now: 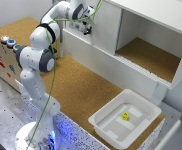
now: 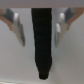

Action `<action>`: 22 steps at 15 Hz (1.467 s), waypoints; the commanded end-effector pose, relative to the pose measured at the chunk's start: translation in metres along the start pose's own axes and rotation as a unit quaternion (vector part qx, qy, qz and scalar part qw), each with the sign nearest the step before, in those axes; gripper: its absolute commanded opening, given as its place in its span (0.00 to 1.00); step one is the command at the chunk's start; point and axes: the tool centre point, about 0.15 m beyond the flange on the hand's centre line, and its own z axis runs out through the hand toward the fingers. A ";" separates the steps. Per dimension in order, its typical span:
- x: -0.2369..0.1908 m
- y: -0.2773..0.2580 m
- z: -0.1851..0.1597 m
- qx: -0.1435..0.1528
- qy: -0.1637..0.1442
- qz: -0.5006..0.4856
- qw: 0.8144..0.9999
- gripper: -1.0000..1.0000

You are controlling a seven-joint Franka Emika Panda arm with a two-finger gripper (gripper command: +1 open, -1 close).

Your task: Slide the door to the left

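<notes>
Letting go is what you are working toward: the gripper (image 1: 86,27) sits up against the face of the door (image 1: 105,27), near that panel's edge on the exterior view's left, and the sliding itself looks done. The door covers the half of the cabinet (image 1: 156,12) on the exterior view's left, while the other half stands open onto its cork floor.

In the wrist view the fingers (image 2: 19,31) stand spread apart with a dark vertical strip (image 2: 42,37) between them, running down the middle over a pale surface. What that strip is, you cannot tell from here; it may be a handle or the door's edge.

For your next move, finish opening the fingers and let go of the door. You would need no more sideways pressure along the track.

The white bin (image 1: 106,127) near the table's front corner holds one small yellow-green object (image 1: 125,116). The open cabinet compartment looks empty.
</notes>
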 end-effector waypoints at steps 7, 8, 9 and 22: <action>-0.070 -0.003 0.007 -0.067 -0.022 0.050 0.996 1.00; -0.078 -0.004 0.012 -0.072 -0.034 0.052 0.995 1.00; -0.085 -0.005 0.017 -0.076 -0.044 0.054 0.995 1.00; -0.143 0.054 0.044 -0.160 -0.101 0.135 0.973 1.00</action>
